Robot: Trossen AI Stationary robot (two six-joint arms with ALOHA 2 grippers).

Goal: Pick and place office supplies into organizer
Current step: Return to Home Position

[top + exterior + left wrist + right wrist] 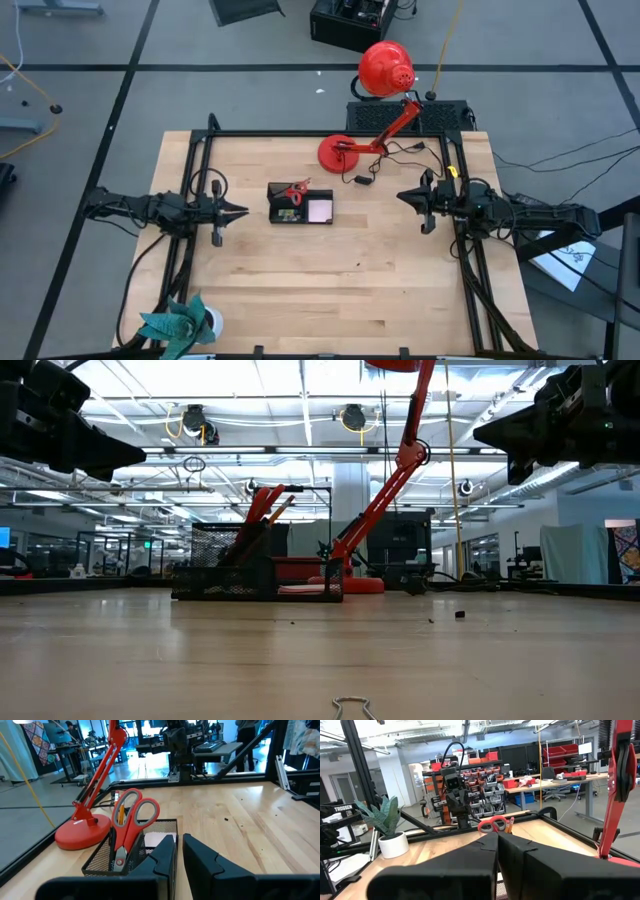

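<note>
Wood desk: organizer sits just left of centre, toward the far edge. Scissors stand in it, handles up, long axis near vertical. Left gripper is the nearer one, fingers slightly apart, tips aimed straight at the organizer but not touching. Right gripper pressed together, well apart. My read: nothing held, so both stay still.

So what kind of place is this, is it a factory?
Probably a robotics lab or workshop: a left arm and right arm sit at a wooden table, shelves of red bins stand behind, and long ceiling lights run over a big open hall.
</note>
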